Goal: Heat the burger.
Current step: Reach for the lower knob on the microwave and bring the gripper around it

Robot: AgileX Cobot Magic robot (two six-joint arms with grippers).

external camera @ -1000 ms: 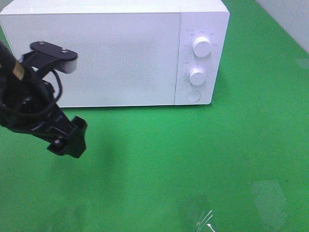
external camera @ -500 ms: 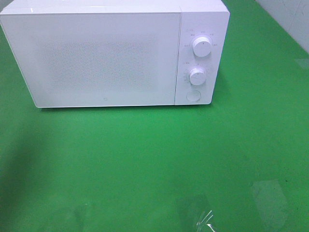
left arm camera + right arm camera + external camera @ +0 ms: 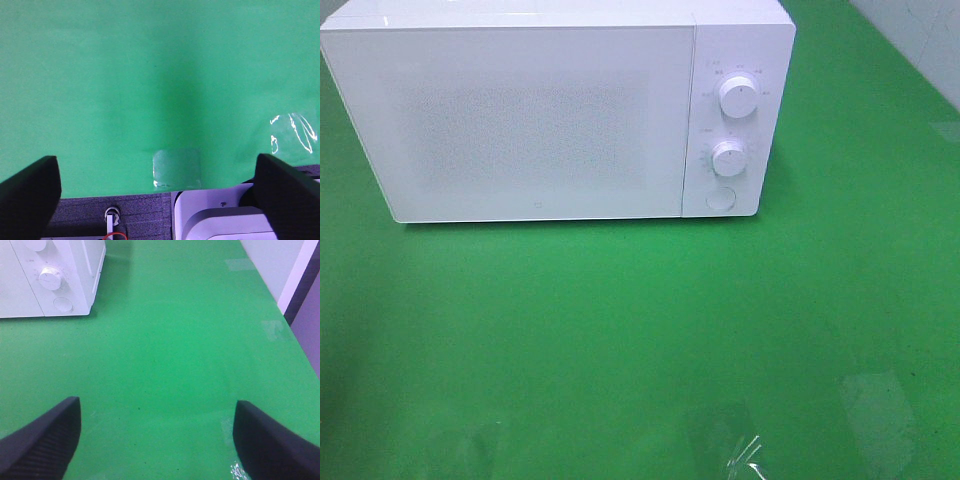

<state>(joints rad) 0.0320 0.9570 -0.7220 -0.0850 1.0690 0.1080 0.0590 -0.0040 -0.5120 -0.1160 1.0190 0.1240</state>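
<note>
The burger is out of view in every frame. A white microwave [image 3: 540, 120] stands at the back of the green table with its door closed; its right end also shows in the right wrist view [image 3: 50, 275]. Neither arm appears in the exterior high view. My left gripper [image 3: 157, 167] is open over bare green cloth near the table's front edge, with nothing between its black fingers [image 3: 30, 192]. My right gripper [image 3: 157, 407] is also open and empty, off the microwave's right front corner.
The microwave's panel carries two knobs [image 3: 737, 96] [image 3: 728, 157] and a round button [image 3: 719, 199]. Clear tape patches [image 3: 740, 450] lie near the front edge. A pale wall [image 3: 270, 260] and the table's right edge [image 3: 295, 335] bound the right side.
The left arm, which stood in front of the microwave's left end a second ago, has pulled out of the exterior high view. The microwave has not moved.
</note>
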